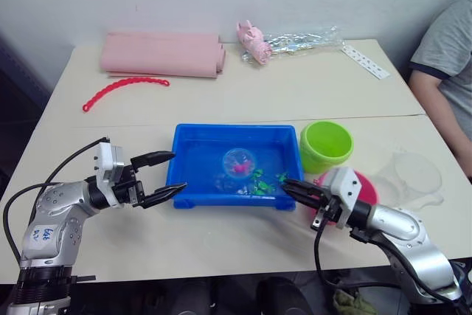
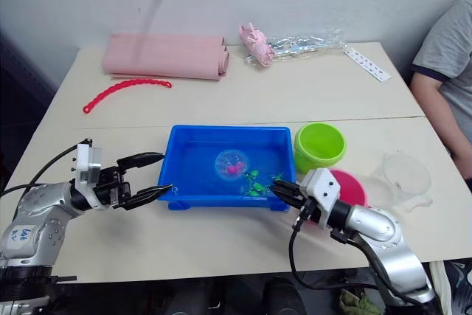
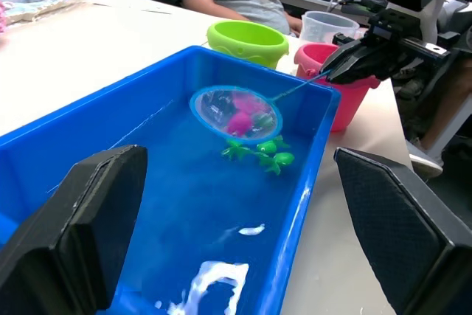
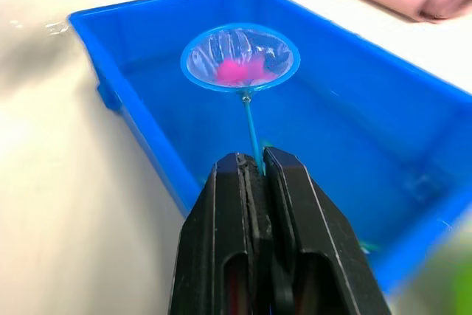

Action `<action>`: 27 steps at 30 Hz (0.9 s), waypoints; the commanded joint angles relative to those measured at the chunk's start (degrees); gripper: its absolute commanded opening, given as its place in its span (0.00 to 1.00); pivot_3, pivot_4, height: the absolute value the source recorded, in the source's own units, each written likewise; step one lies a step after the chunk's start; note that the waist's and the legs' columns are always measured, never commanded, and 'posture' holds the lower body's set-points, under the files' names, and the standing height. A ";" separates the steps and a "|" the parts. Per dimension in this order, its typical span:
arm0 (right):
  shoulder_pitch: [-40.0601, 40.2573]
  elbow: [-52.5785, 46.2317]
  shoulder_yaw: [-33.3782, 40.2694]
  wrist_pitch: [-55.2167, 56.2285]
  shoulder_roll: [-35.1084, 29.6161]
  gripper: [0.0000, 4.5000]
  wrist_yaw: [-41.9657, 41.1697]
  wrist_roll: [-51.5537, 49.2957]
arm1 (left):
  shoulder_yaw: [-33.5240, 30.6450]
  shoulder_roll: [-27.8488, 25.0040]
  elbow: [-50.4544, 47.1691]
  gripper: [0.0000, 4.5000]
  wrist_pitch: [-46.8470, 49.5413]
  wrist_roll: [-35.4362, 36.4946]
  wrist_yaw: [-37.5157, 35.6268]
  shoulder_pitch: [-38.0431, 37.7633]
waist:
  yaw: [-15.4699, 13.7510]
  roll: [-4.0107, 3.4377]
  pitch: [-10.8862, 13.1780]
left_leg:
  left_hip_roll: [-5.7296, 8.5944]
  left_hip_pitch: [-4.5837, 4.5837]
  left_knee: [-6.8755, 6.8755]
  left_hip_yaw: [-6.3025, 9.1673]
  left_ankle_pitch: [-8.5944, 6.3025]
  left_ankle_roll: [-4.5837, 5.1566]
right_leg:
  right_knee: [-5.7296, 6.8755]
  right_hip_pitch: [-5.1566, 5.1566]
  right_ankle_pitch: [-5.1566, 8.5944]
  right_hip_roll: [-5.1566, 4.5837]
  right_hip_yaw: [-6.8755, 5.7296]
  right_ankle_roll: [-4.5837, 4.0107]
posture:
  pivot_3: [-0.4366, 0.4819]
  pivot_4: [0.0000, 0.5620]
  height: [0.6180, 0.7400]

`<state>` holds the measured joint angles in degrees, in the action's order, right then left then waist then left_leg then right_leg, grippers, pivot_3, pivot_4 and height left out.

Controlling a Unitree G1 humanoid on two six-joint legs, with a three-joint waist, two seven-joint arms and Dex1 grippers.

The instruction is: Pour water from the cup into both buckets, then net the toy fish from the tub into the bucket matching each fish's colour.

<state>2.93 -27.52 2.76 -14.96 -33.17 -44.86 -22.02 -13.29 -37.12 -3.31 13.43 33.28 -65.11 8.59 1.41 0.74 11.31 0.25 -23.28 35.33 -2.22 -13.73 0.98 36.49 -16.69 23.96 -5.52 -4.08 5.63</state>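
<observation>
Right gripper (image 4: 259,175) pinches the blue-rimmed mesh net's (image 4: 240,57) thin stick; left gripper (image 1: 164,175) gapes empty. Lift the netted magenta plastic fish (image 4: 237,71) level, rightward to the near round pink plastic bucket (image 3: 324,60).

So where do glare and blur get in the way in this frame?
Left wrist view: white glare streaks the water in the tub, and the near fingers are soft. Right wrist view: net sharp, the tub's near corner blurred. Left eye view: the clear cup looks washed out.
</observation>
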 commanded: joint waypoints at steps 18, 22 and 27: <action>33.74 -24.64 47.67 -4.87 -3.76 0.00 -2.98 -17.03 | 12.86 4.91 3.83 0.99 -1.06 -1.15 -10.68 14.48 | -2.71 -0.02 0.01 | 0.04 0.00 0.01 -0.02 0.00 0.06 | -0.17 0.14 -0.01 0.05 0.00 0.02 | 0.48 0.27 1.00; 39.98 -24.68 52.72 -2.55 0.38 0.00 -4.24 -16.61 | 15.52 8.07 5.27 0.99 -1.21 -1.90 -10.22 17.16 | -2.62 -0.05 0.00 | 0.04 0.04 0.01 -0.05 0.03 0.06 | -0.12 0.14 -0.01 0.06 0.06 0.02 | 0.48 0.27 1.00; 45.80 -21.20 53.62 5.17 7.25 0.00 -5.36 -9.87 | 18.11 12.86 5.71 0.99 -0.80 -2.76 -8.60 20.06 | -2.78 -0.09 -0.01 | 0.06 0.04 -0.02 -0.03 0.04 0.07 | -0.17 0.15 -0.01 0.05 0.08 0.02 | 0.48 0.27 1.00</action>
<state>47.46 -49.47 54.78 -14.20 -27.39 -49.33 -34.27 4.41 -24.86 3.28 13.07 30.85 -74.34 27.09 -1.37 0.65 11.31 0.32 -23.27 35.31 -2.27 -13.70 1.05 36.27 -16.55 23.95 -5.47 -3.97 5.65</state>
